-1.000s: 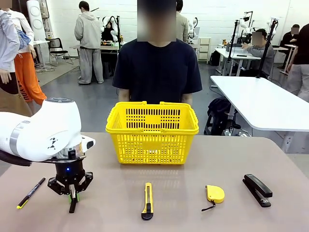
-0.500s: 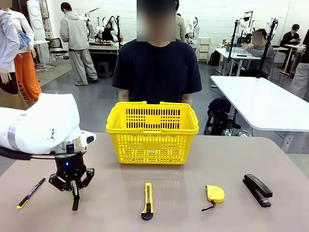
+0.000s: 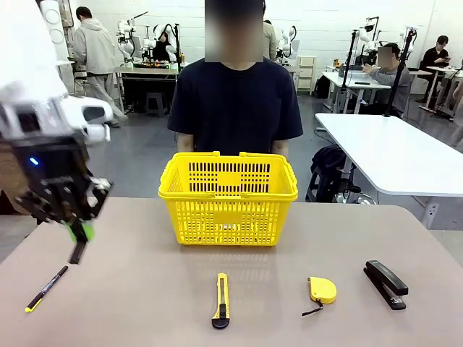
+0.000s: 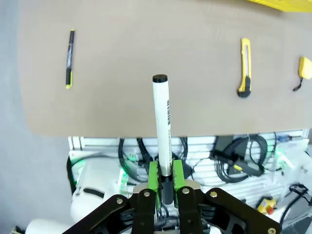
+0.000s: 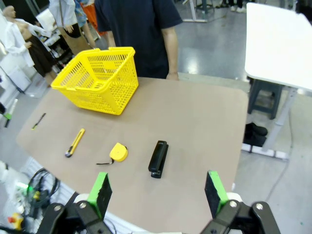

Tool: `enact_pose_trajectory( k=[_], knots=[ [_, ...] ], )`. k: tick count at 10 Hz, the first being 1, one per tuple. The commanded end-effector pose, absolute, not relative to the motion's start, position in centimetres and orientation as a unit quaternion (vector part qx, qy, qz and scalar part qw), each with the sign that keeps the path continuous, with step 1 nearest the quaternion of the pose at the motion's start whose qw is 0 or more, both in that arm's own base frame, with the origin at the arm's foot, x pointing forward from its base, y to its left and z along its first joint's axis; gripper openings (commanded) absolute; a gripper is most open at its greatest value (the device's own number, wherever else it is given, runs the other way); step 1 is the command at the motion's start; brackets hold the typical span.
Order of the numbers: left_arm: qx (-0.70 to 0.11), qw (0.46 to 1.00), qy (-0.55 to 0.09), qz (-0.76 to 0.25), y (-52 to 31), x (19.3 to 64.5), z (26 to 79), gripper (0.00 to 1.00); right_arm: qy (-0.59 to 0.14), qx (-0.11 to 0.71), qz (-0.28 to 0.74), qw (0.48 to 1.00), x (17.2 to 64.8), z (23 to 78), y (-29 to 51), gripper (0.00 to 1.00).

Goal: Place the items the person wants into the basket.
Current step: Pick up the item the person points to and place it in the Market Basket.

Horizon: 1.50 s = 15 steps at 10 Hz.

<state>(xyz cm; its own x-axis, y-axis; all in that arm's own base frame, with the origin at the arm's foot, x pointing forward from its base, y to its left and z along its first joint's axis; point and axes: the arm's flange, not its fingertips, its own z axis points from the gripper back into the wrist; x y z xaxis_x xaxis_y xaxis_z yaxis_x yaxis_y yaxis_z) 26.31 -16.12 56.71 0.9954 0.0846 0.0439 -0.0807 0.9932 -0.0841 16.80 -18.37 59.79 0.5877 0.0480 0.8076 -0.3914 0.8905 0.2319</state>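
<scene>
left jaws clamp marker (image 4: 161,131) | barcode (image 4: 168,111) too small to read

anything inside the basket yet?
Nothing visible inside the basket: from the right wrist view its interior looks bare. Its near wall hides part of the floor, so something small and flat there can't be ruled out.

Basket (image 3: 228,217) behind knife (image 3: 221,300), tape measure (image 3: 322,289) and stapler (image 3: 385,284) rightward, pen (image 3: 45,288) far left
</scene>
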Motion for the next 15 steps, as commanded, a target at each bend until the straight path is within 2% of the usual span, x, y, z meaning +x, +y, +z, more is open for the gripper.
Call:
enact_pose_trajectory(
  k=[1, 4, 5, 13, 14, 15],
  knots=[
    [-0.04, 0.999, 0.014, 0.03, -15.7, 27.3, 58.5, 0.0, -0.437, 0.198, 0.126, 0.868, 16.9, 59.6, -18.4, 1.0],
    [-0.021, 0.999, 0.032, 0.004, -15.6, 27.0, 60.1, 0.0, -0.437, 0.198, 0.126, 0.868, 16.9, 59.6, -18.4, 1.0],
    [-0.032, 0.999, 0.012, 0.022, -15.7, 25.9, 60.0, 0.0, -0.437, 0.198, 0.126, 0.868, 16.9, 59.6, -18.4, 1.0],
    [-0.032, 0.999, 0.012, 0.022, -15.7, 25.9, 60.0, 0.0, -0.437, 0.198, 0.126, 0.868, 16.9, 59.6, -18.4, 1.0],
    [-0.024, 0.999, 0.014, 0.021, -15.7, 26.1, 60.2, 0.13, -0.437, 0.198, 0.126, 0.868, 16.9, 59.6, -18.4, 1.0],
    [0.031, 0.995, 0.034, -0.083, -16.7, 29.0, 61.1, 0.13, -0.437, 0.198, 0.126, 0.868, 16.9, 59.6, -18.4, 1.0]
  ],
)
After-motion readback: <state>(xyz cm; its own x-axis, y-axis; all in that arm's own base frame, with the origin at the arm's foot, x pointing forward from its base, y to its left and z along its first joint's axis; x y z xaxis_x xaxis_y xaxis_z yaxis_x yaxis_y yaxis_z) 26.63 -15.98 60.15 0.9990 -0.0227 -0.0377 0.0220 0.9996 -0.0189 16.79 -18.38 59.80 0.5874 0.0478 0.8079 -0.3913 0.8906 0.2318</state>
